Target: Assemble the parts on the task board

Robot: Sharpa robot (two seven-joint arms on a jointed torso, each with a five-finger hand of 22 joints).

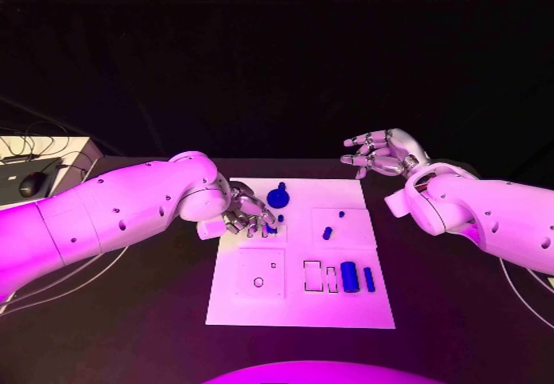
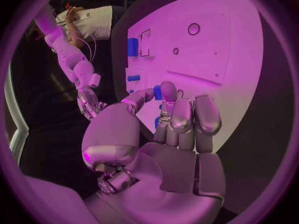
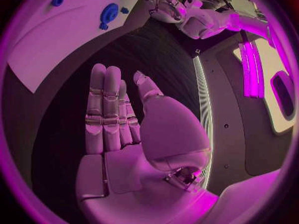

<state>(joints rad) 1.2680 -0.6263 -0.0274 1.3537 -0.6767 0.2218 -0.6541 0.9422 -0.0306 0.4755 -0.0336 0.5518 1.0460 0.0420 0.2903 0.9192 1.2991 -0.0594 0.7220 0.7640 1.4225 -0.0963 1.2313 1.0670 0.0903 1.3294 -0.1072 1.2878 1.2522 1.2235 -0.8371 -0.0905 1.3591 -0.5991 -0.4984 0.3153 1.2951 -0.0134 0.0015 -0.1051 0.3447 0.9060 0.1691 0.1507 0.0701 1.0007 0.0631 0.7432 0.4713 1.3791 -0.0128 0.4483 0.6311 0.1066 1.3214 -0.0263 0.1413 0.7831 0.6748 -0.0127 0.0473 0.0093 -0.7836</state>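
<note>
The white task board (image 1: 300, 308) lies in the middle of the black table. My left hand (image 1: 246, 213) hovers over its upper left part, thumb and a finger pinching a small blue part (image 2: 157, 92) well above the board (image 2: 212, 59). A round blue part (image 1: 277, 196) stands just beyond the hand. A small blue peg (image 1: 327, 234) sits mid-board, and a blue cylinder (image 1: 349, 276) and a thin blue bar (image 1: 370, 278) lie beside empty rectangular slots (image 1: 311, 274). My right hand (image 1: 383, 154) is raised past the board's far right corner, fingers apart and empty (image 3: 118, 119).
A computer mouse (image 1: 31, 186) and cables lie on a pale side table at the far left. Bare black table (image 1: 138, 320) surrounds the board. My left arm (image 1: 115, 212) reaches across the board's left edge.
</note>
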